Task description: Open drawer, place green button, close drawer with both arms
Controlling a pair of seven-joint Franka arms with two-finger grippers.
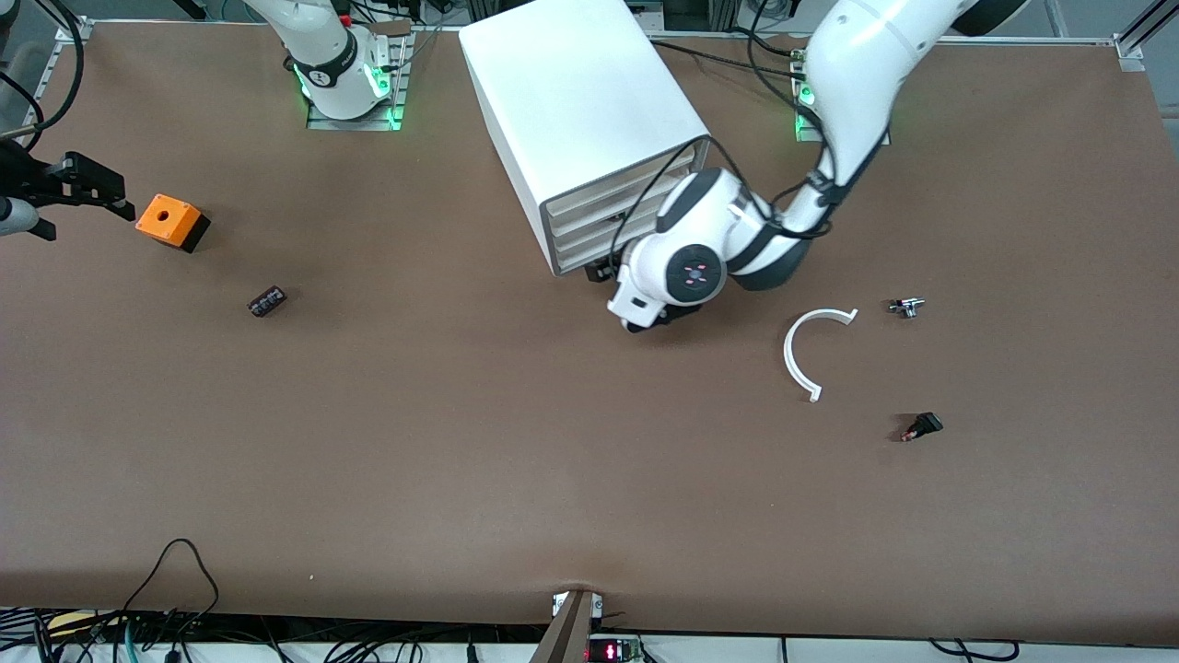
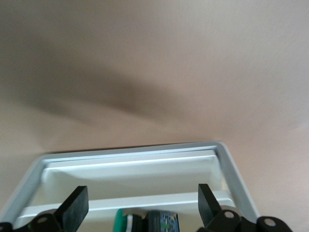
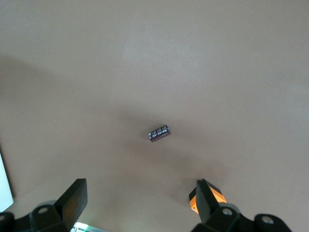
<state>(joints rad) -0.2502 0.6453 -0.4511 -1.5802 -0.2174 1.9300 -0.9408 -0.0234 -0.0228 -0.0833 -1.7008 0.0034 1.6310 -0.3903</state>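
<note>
The big white cabinet (image 1: 589, 120) stands on the brown worktop (image 1: 461, 442). The left claw (image 2: 143, 205) sits in front of its low drawer (image 2: 135, 176), wide open and holding nothing. The green button (image 2: 147, 223) lies in the drawer, right under that claw (only partly seen). The right claw (image 3: 140, 203) waits wide open and empty over the worktop beside the orange box (image 1: 172, 222).
</note>
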